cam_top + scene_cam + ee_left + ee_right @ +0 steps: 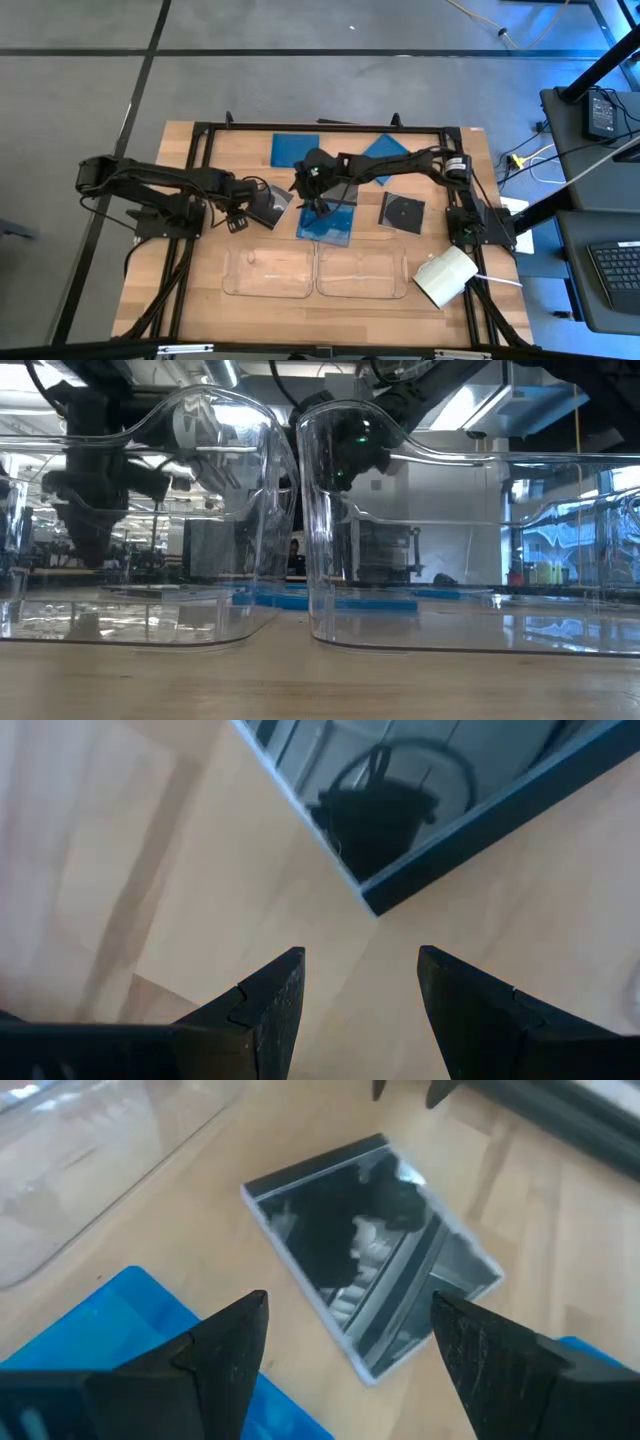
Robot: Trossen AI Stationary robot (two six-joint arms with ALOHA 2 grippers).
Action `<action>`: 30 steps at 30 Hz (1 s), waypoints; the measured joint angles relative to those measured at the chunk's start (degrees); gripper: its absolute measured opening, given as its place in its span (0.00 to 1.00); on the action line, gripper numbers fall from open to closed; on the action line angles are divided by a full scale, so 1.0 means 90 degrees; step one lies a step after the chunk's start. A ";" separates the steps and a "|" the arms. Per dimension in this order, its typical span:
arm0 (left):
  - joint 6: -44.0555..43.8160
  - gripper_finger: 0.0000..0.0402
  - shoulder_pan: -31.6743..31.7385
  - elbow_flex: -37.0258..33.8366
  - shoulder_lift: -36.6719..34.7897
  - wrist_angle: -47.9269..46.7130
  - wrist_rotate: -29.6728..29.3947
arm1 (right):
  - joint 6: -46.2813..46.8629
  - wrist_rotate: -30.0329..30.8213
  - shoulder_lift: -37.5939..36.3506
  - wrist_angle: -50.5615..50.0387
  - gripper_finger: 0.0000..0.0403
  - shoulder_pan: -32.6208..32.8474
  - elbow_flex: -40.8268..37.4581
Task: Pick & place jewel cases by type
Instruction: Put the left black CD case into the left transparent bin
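A black jewel case (268,205) lies flat on the wooden table, left of centre. My left gripper (238,218) points down just left of it, open, over bare wood (360,960), with the case's corner (372,900) ahead of the fingertips. My right gripper (312,203) slants down over a blue jewel case (328,222), open, facing the same black case (370,1295). Two more blue cases (296,150) (385,155) lie at the far side. A second black case (402,212) lies to the right.
Two clear shallow trays (268,272) (365,272) stand side by side near the front edge and fill the low view (200,540). A white object (445,277) lies at the front right. A black frame (200,140) runs around the table.
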 joint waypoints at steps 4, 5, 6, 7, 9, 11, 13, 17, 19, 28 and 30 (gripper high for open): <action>-0.0003 0.48 0.0000 -0.0028 0.0269 0.0086 0.0057 | 0.0315 0.0009 0.0196 0.0231 0.70 0.0025 0.0009; -0.0001 0.48 0.0000 -0.0028 0.0325 0.0143 0.0042 | 0.0474 0.0013 0.0245 0.0308 0.70 0.0025 0.0009; 0.0001 0.48 0.0000 -0.0028 0.0370 0.0159 0.0009 | 0.0586 0.0015 0.0297 0.0342 0.70 0.0025 0.0009; 0.0003 0.48 0.0000 -0.0028 0.0437 0.0173 -0.0008 | 0.0642 0.0015 0.0348 0.0409 0.70 0.0023 0.0010; 0.0012 0.48 0.0000 -0.0028 0.0543 0.0168 -0.0006 | 0.0787 0.0066 0.0417 0.0441 0.70 0.0023 0.0012; 0.0015 0.48 0.0000 -0.0028 0.0618 0.0172 -0.0006 | 0.0803 0.0305 0.0473 0.0535 0.70 0.0023 0.0012; 0.0015 0.48 0.0000 -0.0028 0.0686 0.0188 -0.0004 | 0.0801 0.0608 0.0501 0.0603 0.70 0.0024 0.0012; 0.0019 0.48 0.0000 -0.0028 0.0763 0.0243 -0.0008 | 0.0803 0.0736 0.0507 0.0617 0.70 -0.0011 0.0046; 0.0134 0.48 0.0001 -0.0028 0.0799 0.0404 -0.0013 | 0.0803 0.0736 0.0507 0.0628 0.70 -0.0047 0.0053; 0.0566 0.48 0.0002 -0.0028 0.1033 0.1370 -0.0021 | 0.1148 0.0735 0.0507 0.0349 0.70 -0.0329 0.0053; 0.0609 0.48 0.0002 -0.0028 0.1071 0.1536 -0.0134 | 0.1150 0.0736 0.0507 0.0323 0.70 -0.0370 0.0053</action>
